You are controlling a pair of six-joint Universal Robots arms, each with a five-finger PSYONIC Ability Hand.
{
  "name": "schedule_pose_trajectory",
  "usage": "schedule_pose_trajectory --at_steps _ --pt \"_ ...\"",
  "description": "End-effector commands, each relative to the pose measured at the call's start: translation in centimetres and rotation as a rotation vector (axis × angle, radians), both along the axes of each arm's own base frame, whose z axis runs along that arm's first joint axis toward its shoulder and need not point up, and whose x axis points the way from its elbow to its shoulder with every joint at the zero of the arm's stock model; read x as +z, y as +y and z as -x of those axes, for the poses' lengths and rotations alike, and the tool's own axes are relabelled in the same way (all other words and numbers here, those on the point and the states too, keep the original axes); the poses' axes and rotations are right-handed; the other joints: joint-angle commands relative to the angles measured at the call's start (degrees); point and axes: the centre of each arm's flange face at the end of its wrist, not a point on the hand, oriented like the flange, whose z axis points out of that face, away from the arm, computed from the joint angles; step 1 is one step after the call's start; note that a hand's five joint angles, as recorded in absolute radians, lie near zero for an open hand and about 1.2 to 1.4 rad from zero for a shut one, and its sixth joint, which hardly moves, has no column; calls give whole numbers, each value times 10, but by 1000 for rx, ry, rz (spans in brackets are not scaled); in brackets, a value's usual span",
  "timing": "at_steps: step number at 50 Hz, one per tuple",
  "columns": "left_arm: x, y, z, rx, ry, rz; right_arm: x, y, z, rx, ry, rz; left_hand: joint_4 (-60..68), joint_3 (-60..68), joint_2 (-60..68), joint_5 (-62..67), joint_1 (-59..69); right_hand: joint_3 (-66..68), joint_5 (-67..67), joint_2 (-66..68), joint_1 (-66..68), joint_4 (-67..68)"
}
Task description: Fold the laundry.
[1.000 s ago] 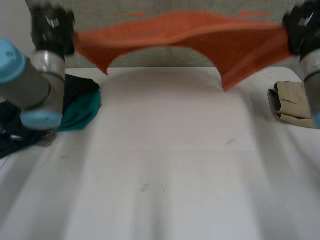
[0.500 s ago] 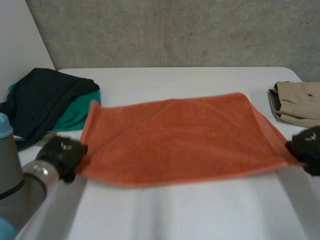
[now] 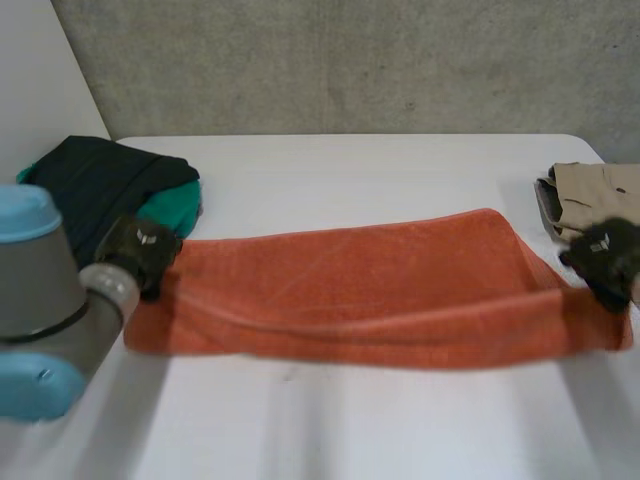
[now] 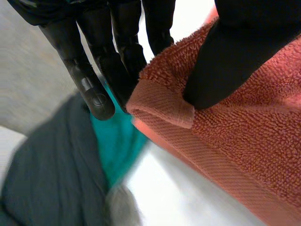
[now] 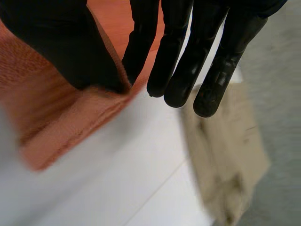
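The orange terry towel [image 3: 360, 290] is being shaken out to spread it: it is stretched across the middle of the white bench [image 3: 330, 420], one long edge doubled over. A folded tan garment [image 3: 590, 200] is set beside the right hand [image 3: 605, 255]. A heap of dark and teal clothes [image 3: 110, 195] near the left hand [image 3: 140, 250] looks unfolded. A towel corner is pinched by each hand between thumb and fingers [image 4: 124, 52], the other fingers being held straight.
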Motion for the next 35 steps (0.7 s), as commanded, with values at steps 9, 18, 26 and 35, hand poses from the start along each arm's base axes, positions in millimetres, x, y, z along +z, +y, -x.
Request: schedule_pose_trajectory --at_steps 9,18,26,35 --pt "209 -106 36 -20 379 924 192 -91 -57 4 -300 985 110 115 112 147 145 121 129 126 228 118" --pt "203 -100 33 -29 418 893 200 -77 -59 18 -350 1006 110 115 112 147 145 121 129 126 228 118" --pt "134 -87 30 -22 377 676 139 -75 -57 14 -314 818 110 115 112 147 145 121 129 126 228 118" --pt "41 -55 22 -2 332 373 37 -46 -48 65 -265 443 110 115 112 147 145 121 129 126 228 118"
